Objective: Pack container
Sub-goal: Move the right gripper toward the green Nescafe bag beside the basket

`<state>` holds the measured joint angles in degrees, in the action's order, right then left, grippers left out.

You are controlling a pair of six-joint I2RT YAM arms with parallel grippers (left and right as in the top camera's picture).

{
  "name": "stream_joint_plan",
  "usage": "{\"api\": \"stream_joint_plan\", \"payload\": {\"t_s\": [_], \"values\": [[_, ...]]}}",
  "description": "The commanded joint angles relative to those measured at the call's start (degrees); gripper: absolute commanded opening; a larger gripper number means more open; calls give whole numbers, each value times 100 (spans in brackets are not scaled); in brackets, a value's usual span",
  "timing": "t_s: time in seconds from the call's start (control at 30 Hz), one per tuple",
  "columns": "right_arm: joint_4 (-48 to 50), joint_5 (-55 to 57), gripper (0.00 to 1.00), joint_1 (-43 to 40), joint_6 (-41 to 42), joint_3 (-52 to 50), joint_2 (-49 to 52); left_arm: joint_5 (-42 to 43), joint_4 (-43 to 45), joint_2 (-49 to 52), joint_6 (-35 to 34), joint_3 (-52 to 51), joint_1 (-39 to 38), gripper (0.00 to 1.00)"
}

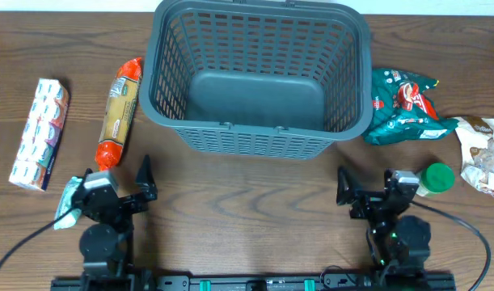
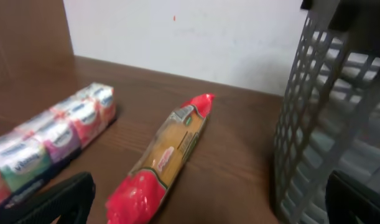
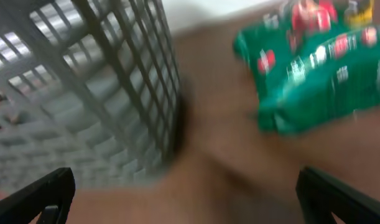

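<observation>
Container (image 1: pixel 259 81): matt grey plastic lattice. Table (image 1: pixel 247 194): dark wood grain. Pasta pack (image 2: pixel 162 158): glossy clear film.

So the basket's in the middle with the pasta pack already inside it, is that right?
No. The basket is in the middle, but the pasta pack lies outside it, on the table by its left wall. The overhead view shows this.

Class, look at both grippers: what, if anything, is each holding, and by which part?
Nothing is held. The left gripper and right gripper are both open and empty.
</observation>
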<state>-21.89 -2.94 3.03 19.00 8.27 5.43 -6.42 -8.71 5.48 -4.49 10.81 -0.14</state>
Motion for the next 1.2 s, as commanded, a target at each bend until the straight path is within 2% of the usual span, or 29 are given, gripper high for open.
{"api": "stream_joint_plan", "payload": {"t_s": [0.0,0.23,0.4,0.5,0.63,0.7,0.73,0.77,0.83,0.9,0.93,1.17], "values": [[-660,81,99,-48,214,822,413,-48,-372,581,-74,975,-26,99],[-2131,417,99,-350,195,2785,1764,238,-1764,2476,-79,3126,-26,99],[-3626,748,99,-625,181,4656,3276,254,-3093,3805,-72,4684,-26,99],[-4472,697,99,-778,-229,5759,4236,328,-3753,4430,-48,5455,-26,99],[-5128,68,99,-787,-745,6985,5257,1158,-4400,4972,212,6151,-26,99],[-5252,-358,99,-787,-1285,7410,5584,1690,-4531,5095,208,6295,-26,99],[-5250,-468,88,-787,-1384,7541,5700,1932,-4527,5104,208,6299,-26,99],[-5241,-466,66,-787,-1320,7619,5781,2050,-4524,5104,208,6299,-26,99],[-5257,-461,31,-787,-1099,7716,5928,2118,-4557,5104,208,6299,-26,99],[-5272,-457,7,-787,-979,7718,6011,2070,-4664,5099,232,6299,-26,98],[-5294,-437,1,-787,-979,7718,6052,2039,-4732,5099,234,6299,-26,99],[-5737,109,1,-787,-918,7718,6078,1659,-5125,5093,232,6299,-26,99]]}}
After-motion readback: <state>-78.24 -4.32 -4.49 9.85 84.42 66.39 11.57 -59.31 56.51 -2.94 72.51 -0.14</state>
